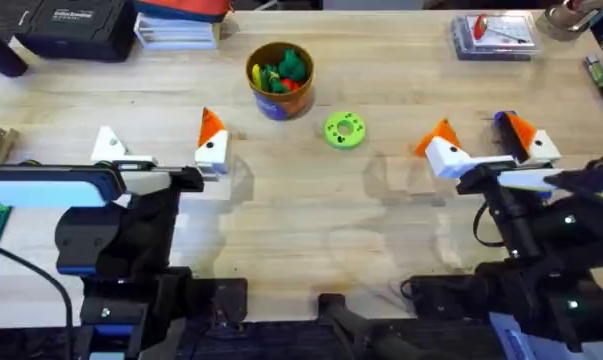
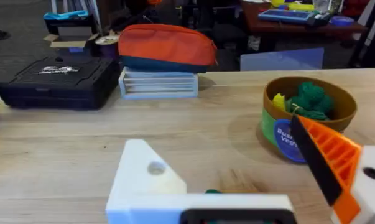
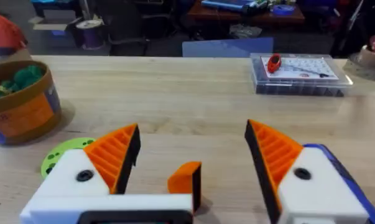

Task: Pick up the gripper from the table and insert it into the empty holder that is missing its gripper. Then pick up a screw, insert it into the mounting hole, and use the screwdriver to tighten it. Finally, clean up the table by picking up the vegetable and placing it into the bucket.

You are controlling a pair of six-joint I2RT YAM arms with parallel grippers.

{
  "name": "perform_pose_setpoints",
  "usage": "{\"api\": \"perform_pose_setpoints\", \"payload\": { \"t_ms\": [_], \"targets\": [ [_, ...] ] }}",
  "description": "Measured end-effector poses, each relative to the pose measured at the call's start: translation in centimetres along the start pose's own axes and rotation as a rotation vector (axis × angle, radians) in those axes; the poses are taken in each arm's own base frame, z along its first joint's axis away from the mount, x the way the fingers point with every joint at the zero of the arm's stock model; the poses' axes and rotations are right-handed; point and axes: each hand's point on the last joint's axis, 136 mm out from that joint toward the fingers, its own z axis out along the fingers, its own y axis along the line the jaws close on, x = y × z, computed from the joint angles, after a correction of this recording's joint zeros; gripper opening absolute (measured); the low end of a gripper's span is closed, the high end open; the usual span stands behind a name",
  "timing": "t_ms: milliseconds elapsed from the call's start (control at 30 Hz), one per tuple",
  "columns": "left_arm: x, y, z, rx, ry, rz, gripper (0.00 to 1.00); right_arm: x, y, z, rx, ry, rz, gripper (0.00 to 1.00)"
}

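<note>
The bucket (image 1: 279,79) stood toward the far middle of the bench (image 1: 381,215), a small round cup with an orange-yellow rim and upper band over a blue base. Inside it lay a dark green vegetable (image 1: 294,65) among yellow, red and lighter green toy pieces. In the left wrist view a green band carried a round blue label with white letters, only partly readable as "Bus" above "Veg". Just beside the bucket, toward the right arm, a flat lime-green disc (image 1: 344,130) with holes lay on the wood. The left end effector (image 1: 159,150) hovered low over the bench on the near left, its white fingers spread wide apart and holding nothing; one finger bore an orange ribbed pad, the other looked plain white. The right end effector (image 1: 484,142) sat on the near right, its orange-padded fingers likewise apart and empty. The bench was pale wood planks. At its far edge rested a black case (image 1: 71,28) with white lettering too small to read, a clear lidded box (image 1: 492,37), and an orange pouch (image 2: 165,43) on a clear tray. Beyond were dark floor and office furniture.
</note>
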Motion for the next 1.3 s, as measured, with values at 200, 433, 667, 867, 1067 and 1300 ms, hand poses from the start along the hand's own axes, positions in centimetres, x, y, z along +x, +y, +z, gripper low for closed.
{"api": "perform_pose_setpoints", "payload": {
  "t_ms": [200,433,667,867,1067,1300],
  "targets": [
    [-0.6,0.2,-0.6,-0.013,0.085,0.0,0.986,1.4,0.0,-1.3,0.013,0.174,0.072,0.994],
    [-5.8,1.6,-1.6,-0.093,0.284,0.012,0.986,-1.9,0.1,-3.4,0.025,0.376,0.103,0.993],
    [-4.4,1.8,-1.2,-0.102,0.701,0.034,0.986,-5.3,0.2,-3.1,0.039,0.556,0.115,0.992],
    [0.7,-0.7,-0.5,0.036,0.98,-0.023,0.986,-4.4,0.2,-2.2,0.045,0.632,0.119,0.993],
    [4.1,-2.8,-0.4,0.13,1.148,-0.123,0.859,-4.5,0.2,-2.1,0.045,0.629,0.12,0.994],
    [5.0,-3.3,0.2,0.142,1.182,-0.166,0.299,-4.5,0.2,-2.1,0.045,0.629,0.12,0.993]
  ]
}}
